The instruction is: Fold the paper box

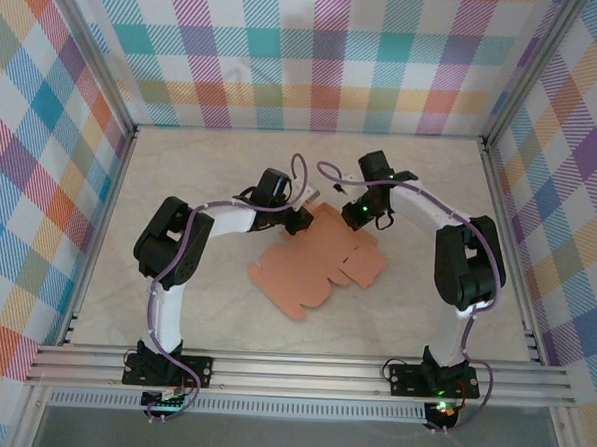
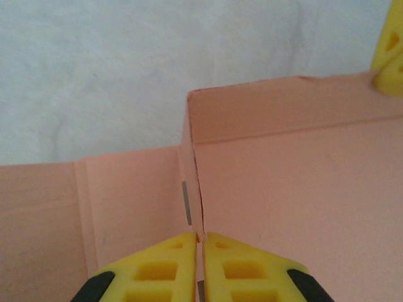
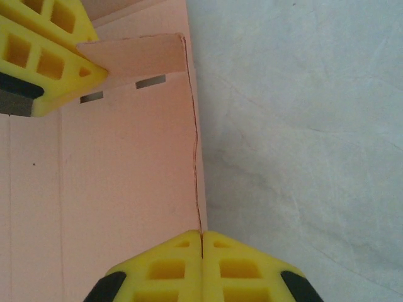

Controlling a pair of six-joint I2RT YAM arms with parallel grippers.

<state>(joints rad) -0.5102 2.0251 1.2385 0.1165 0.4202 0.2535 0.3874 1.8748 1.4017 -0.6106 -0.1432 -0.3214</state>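
Observation:
The paper box [image 1: 321,267] is a salmon-orange card cutout lying mostly flat in the middle of the table. Its far end is folded up into low walls [image 2: 283,110]. My left gripper [image 1: 306,221] is at the far left corner of the card. In the left wrist view it [image 2: 200,238] is shut on an upright flap [image 2: 189,163]. My right gripper [image 1: 351,221] is at the far right corner. In the right wrist view it [image 3: 201,234] pinches the raised side wall [image 3: 192,126] along its edge. The left gripper's yellow fingers [image 3: 44,56] hold a tab beside two slots.
The pale table [image 1: 181,177] has bare room on all sides of the card. Plaid walls [image 1: 317,54] close the back and both sides. An aluminium rail [image 1: 301,372] runs along the near edge, with both arm bases on it.

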